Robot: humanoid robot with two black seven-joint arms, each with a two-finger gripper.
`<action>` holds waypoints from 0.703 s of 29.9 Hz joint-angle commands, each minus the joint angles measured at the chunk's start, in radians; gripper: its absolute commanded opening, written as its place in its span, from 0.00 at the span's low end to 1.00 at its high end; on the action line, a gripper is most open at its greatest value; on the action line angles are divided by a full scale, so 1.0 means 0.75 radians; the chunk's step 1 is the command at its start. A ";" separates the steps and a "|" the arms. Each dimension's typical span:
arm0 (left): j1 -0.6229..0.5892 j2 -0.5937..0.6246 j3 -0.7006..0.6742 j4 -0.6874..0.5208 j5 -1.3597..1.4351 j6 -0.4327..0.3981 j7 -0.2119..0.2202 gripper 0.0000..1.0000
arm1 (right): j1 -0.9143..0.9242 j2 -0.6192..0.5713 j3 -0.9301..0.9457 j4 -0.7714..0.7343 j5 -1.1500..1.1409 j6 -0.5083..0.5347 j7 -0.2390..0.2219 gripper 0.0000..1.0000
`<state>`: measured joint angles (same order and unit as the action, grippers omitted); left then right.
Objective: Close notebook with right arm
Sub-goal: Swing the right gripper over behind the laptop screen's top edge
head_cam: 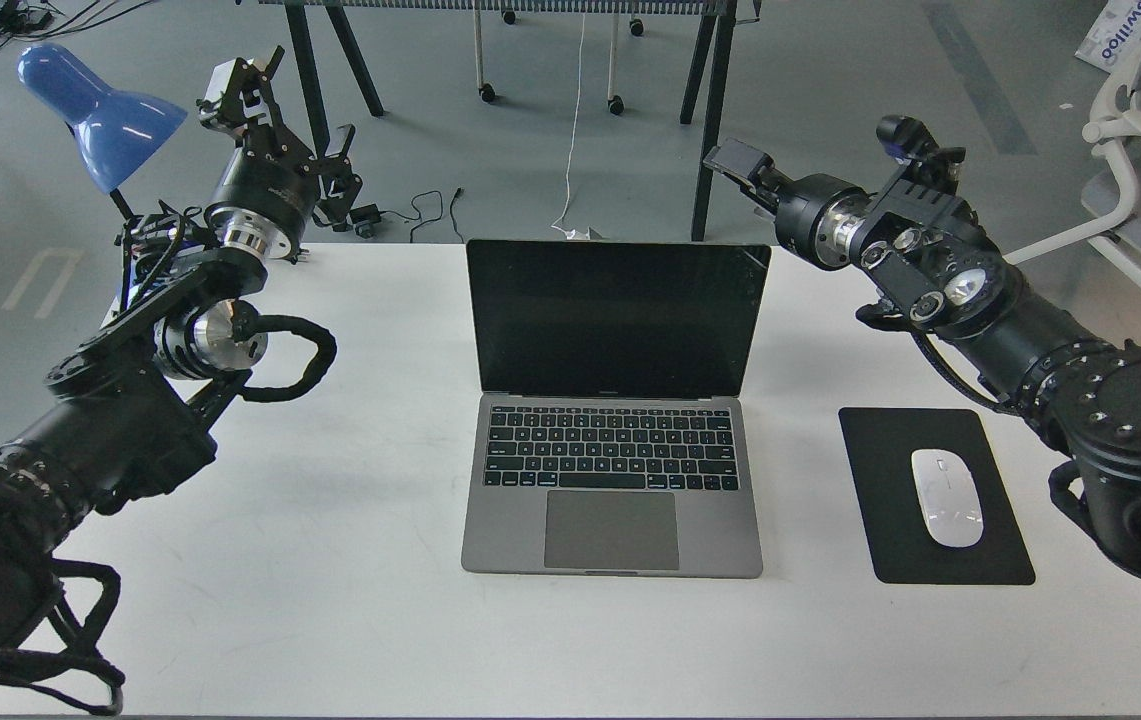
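Head view: notebook [615,410] open mid-counter [330,600], lid stiff on its hinge, screen fragile, push at top edge; right end effector [742,165] empty beside it, opening unclear.

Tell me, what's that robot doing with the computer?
Nothing is touching it yet. The notebook sits open in the middle of the white table, its screen dark. The right arm's gripper hangs up behind the screen's top right corner, apart from it; I can't tell how its jaws stand. The left gripper is raised off to the left, near a blue lamp. A white mouse lies on a black mouse pad, right of the notebook.
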<state>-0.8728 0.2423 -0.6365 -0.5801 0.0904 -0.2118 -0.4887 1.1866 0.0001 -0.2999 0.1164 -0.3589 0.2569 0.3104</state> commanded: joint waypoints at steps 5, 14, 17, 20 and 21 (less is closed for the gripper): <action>0.000 0.000 -0.002 0.000 0.000 0.000 0.000 1.00 | 0.015 0.000 -0.007 0.004 0.002 0.081 0.005 1.00; 0.002 0.004 -0.002 0.000 0.000 0.000 0.000 1.00 | 0.058 0.000 -0.011 0.060 0.002 0.157 0.007 1.00; 0.004 0.004 -0.002 0.000 -0.002 0.002 0.000 1.00 | 0.066 0.000 -0.011 0.062 0.002 0.177 0.007 1.00; 0.004 0.004 -0.002 0.002 -0.002 0.002 0.000 1.00 | 0.081 0.000 -0.011 0.062 0.002 0.212 0.007 1.00; 0.004 0.004 -0.002 0.000 -0.002 0.002 0.000 1.00 | 0.083 0.000 -0.011 0.062 0.002 0.220 0.007 1.00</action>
<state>-0.8699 0.2455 -0.6382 -0.5797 0.0902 -0.2107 -0.4887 1.2416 0.0000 -0.3084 0.1622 -0.3574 0.4016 0.3161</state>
